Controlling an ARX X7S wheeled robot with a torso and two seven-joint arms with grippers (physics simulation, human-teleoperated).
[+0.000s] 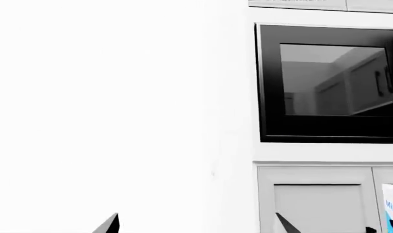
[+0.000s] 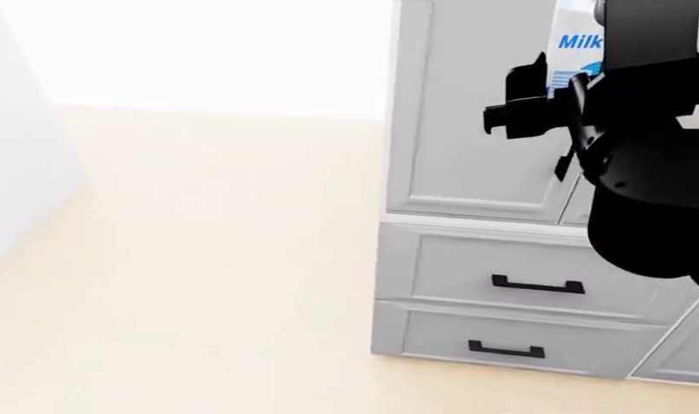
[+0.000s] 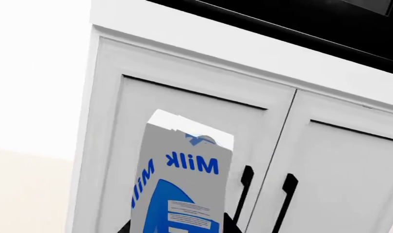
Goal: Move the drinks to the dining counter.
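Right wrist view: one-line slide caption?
Right gripper holds the Milk carton upright in front of white cabinet doors with black handles, below a black built-in oven.

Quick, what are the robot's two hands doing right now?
Left gripper: open, holding nothing.
Right gripper: shut on the milk carton.

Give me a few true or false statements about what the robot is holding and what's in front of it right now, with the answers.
1. The right gripper holds a white-and-blue "Milk" carton. True.
2. The carton stands on a counter. False: it is held in the air before white cabinet doors.
3. The two drawers below have black handles. True.
4. A black-framed built-in oven sits below the cabinet doors. False: above them.
5. The left gripper's fingers grip a bottle. False: nothing is between them.
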